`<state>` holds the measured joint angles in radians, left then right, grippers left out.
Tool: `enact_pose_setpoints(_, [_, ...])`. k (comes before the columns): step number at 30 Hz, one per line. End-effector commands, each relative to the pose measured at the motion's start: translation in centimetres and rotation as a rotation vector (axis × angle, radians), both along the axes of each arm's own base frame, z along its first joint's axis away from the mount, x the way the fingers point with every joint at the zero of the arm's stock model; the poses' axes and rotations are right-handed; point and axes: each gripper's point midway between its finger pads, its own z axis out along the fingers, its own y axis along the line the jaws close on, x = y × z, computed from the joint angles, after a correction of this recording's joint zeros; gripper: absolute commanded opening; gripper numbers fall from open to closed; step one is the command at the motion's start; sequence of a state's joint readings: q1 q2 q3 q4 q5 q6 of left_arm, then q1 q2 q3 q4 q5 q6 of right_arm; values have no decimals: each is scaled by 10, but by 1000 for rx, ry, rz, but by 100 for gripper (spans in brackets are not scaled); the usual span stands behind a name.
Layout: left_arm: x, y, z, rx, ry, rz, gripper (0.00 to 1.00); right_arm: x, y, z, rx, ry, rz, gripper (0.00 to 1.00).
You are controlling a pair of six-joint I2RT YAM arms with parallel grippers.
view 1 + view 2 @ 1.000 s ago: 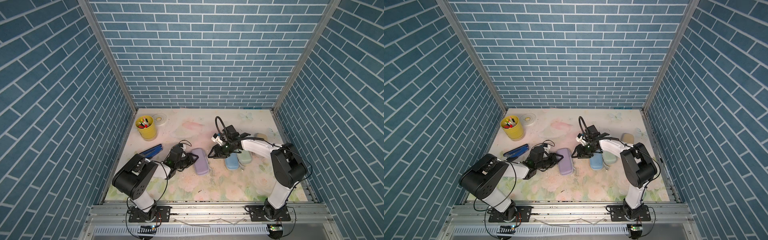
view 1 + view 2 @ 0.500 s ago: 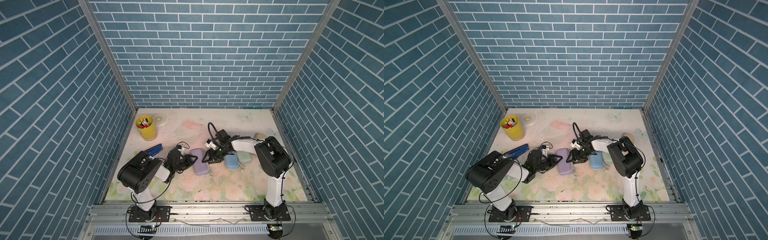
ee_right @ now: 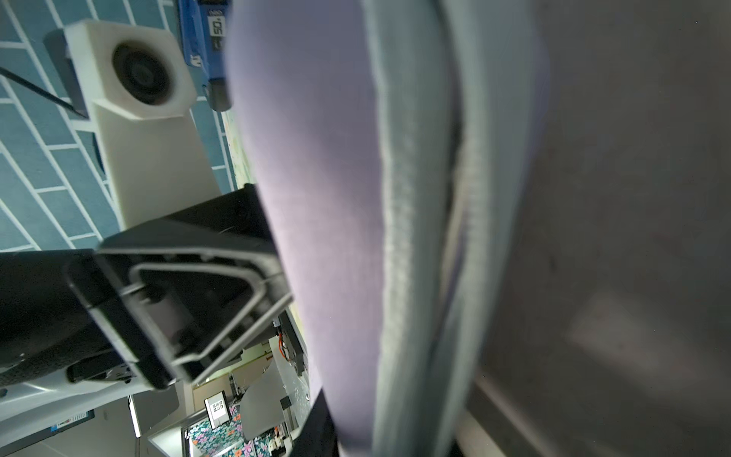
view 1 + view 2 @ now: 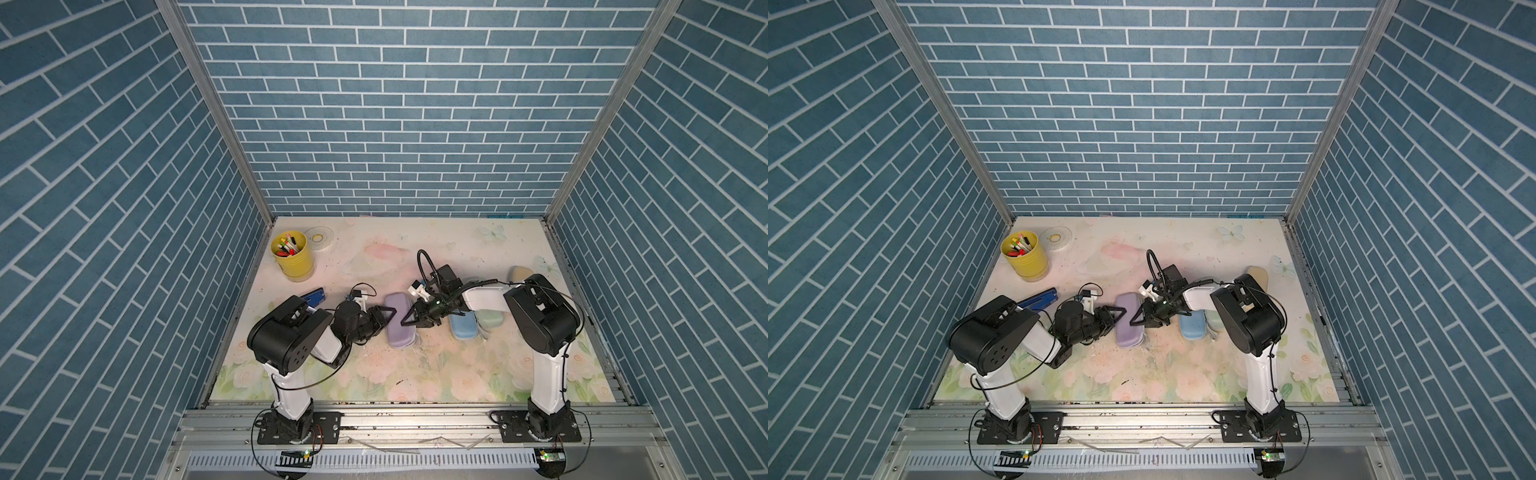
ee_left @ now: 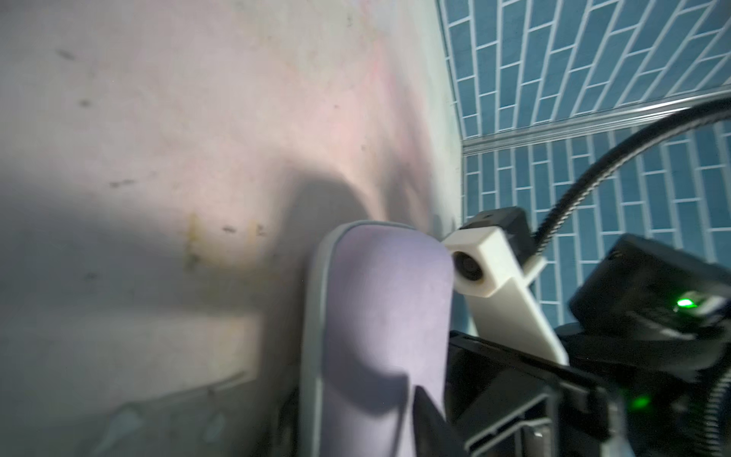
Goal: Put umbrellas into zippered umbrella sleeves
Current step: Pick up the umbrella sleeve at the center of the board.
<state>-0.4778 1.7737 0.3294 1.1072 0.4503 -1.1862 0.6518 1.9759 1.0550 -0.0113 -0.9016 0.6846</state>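
Lilac sleeve [image 4: 399, 334] pinched, perhaps, between left hand [image 4: 387, 313] and right hand [image 4: 407, 320], jaws half hidden, partly open

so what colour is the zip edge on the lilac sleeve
Pale grey zip edge against the lilac sleeve; clearest in the right wrist view.

Mint sleeve [image 4: 490, 321] mostly hidden behind right arm [image 4: 540, 320], at 3 o'clock of blue sleeve [image 4: 462, 326]. Lilac sleeve [image 5: 379, 336] cut off at both wrist views' edges. Left tool [image 4: 388, 316], right tool [image 4: 409, 320]: jaws partly open.
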Motion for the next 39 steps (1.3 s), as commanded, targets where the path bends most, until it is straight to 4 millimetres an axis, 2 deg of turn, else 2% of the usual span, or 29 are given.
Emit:
enact_pose_setpoints(1, [-2,14,16,-29,22,21,65,29,7,45,97,-127,-103,11])
enact_pose_setpoints(5, [-2,33,45,-31,-14,78,78,51,7,89,179,-190,-210,7])
enact_pose_setpoints(11, [-8,42,92,-20,-106,140,92,83,9,154,356,-244,-385,9])
enact_pose_setpoints(14, [-8,39,113,-43,-144,153,95,89,13,181,445,-254,-431,10])
enact_pose_setpoints(18, [-2,34,119,-124,-131,182,94,81,22,207,500,-272,-429,11])
enact_pose_setpoints(20, [2,30,124,-182,-138,196,92,75,29,215,515,-272,-416,11])
enact_pose_setpoints(24, [15,21,146,-278,-184,213,82,65,39,224,553,-260,-425,11])
enact_pose_setpoints(30, [21,13,168,-340,-223,217,55,66,46,230,628,-212,-475,13])
enact_pose_setpoints(33, [21,15,172,-347,-232,229,42,64,49,231,639,-188,-465,22])
enact_pose_setpoints(35, [22,18,175,-350,-240,238,33,61,44,228,627,-184,-454,36])
enact_pose_setpoints(36, [22,21,178,-350,-245,238,30,62,35,225,606,-193,-454,40])
enact_pose_setpoints(38, [24,28,182,-346,-256,240,25,65,12,213,524,-230,-464,45])
enact_pose_setpoints(39, [24,31,185,-338,-261,235,22,66,-2,201,443,-267,-466,46])
